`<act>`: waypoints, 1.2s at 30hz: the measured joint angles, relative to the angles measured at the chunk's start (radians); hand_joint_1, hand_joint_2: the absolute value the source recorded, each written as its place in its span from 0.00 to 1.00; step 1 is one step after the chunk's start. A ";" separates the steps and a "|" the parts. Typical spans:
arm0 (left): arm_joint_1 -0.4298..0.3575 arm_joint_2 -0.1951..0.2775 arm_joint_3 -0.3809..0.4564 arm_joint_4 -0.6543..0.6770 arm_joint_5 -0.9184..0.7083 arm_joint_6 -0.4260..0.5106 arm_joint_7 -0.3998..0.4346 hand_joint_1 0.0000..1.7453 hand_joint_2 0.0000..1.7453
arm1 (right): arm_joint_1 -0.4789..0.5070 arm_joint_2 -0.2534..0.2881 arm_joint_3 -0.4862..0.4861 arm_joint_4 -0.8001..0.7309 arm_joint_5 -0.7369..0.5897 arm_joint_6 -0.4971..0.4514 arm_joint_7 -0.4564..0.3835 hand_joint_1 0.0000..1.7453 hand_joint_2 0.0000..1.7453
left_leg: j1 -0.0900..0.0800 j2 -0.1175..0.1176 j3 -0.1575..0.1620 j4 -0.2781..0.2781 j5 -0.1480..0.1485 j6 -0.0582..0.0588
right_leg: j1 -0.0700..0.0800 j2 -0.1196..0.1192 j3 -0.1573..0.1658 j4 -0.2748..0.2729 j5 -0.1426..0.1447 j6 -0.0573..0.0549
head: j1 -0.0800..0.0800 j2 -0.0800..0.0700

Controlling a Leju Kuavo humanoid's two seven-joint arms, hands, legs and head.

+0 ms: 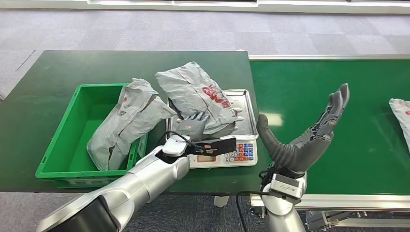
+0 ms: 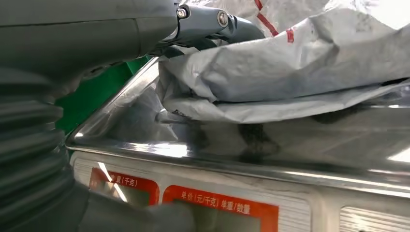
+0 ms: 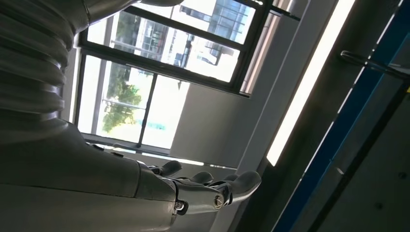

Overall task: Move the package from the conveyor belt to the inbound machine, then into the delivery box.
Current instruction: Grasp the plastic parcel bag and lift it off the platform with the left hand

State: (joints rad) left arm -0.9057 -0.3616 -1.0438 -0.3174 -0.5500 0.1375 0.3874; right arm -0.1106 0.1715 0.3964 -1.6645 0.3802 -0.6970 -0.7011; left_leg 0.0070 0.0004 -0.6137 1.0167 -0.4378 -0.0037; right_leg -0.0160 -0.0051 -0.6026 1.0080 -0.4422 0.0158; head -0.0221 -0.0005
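A grey package with red print lies on the steel pan of the inbound machine, a weighing scale with a keypad. My left hand reaches onto the package's near edge. In the left wrist view its fingers lie over the crumpled package, while the thumb sits lower, in front of the scale's panel and apart from the bag. My right hand is raised above the conveyor belt, fingers spread and holding nothing. The delivery box, a green bin, stands left of the scale.
Another grey package leans inside the green bin against its right wall. A further package lies on the belt at the right edge. The dark green table is bare behind the bin.
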 joint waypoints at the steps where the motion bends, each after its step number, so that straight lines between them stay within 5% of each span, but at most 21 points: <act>1: -0.002 0.000 -0.009 0.009 0.000 -0.009 0.005 0.68 1.00 | -0.001 0.001 0.005 -0.001 -0.005 0.000 0.000 0.00 1.00 | 0.000 0.000 0.000 0.000 0.000 0.000 | 0.000 0.000 0.000 0.000 0.000 0.000 | 0.000 0.000; 2: -0.004 0.000 -0.019 0.018 0.000 -0.021 0.010 0.93 1.00 | -0.003 0.001 0.012 -0.002 -0.010 0.000 0.000 0.00 1.00 | 0.000 0.000 0.000 0.000 0.000 0.000 | 0.000 0.000 0.000 0.000 0.000 0.000 | 0.000 0.000; 3: -0.006 0.000 -0.026 0.025 0.000 -0.035 0.016 1.00 1.00 | -0.005 0.001 0.016 -0.004 -0.015 0.000 0.000 0.00 1.00 | 0.000 0.000 0.000 0.000 0.000 0.000 | 0.000 0.000 0.000 0.000 0.000 0.000 | 0.000 0.000; 14: -0.013 0.000 -0.051 0.073 0.001 -0.015 0.000 1.00 1.00 | -0.045 0.011 0.052 0.004 -0.013 0.000 0.001 0.00 1.00 | 0.000 0.000 0.003 -0.001 0.002 0.001 | 0.000 -0.001 0.003 0.000 0.002 0.001 | 0.000 0.000; 30: -0.081 0.048 0.046 0.079 0.167 -0.151 -0.186 1.00 1.00 | -0.100 0.018 0.050 0.062 -0.037 0.003 0.001 0.00 1.00 | 0.000 0.000 0.002 -0.001 0.007 0.000 | 0.001 -0.001 0.002 0.000 0.006 0.000 | 0.000 0.000; 34: -0.103 0.062 0.089 0.077 0.201 -0.177 -0.243 0.01 1.00 | -0.112 0.017 0.038 0.078 -0.032 0.003 0.001 0.00 1.00 | 0.000 -0.001 0.001 -0.001 0.008 0.000 | 0.001 -0.002 0.001 0.000 0.006 0.000 | 0.000 0.000; 36: -0.115 0.066 0.109 0.074 0.211 -0.189 -0.264 0.00 1.00 | -0.113 0.017 0.031 0.083 -0.029 0.003 0.001 0.00 1.00 | 0.000 -0.001 0.000 -0.001 0.008 0.000 | 0.001 -0.002 0.001 0.000 0.006 0.000 | 0.000 0.000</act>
State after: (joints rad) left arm -1.0208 -0.2952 -0.9346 -0.2433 -0.3386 -0.0515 0.1238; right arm -0.2239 0.1888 0.4271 -1.5816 0.3511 -0.6937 -0.7000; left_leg 0.0071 -0.0002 -0.6133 1.0158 -0.4299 -0.0038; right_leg -0.0155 -0.0067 -0.6019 1.0081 -0.4360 0.0158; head -0.0223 -0.0004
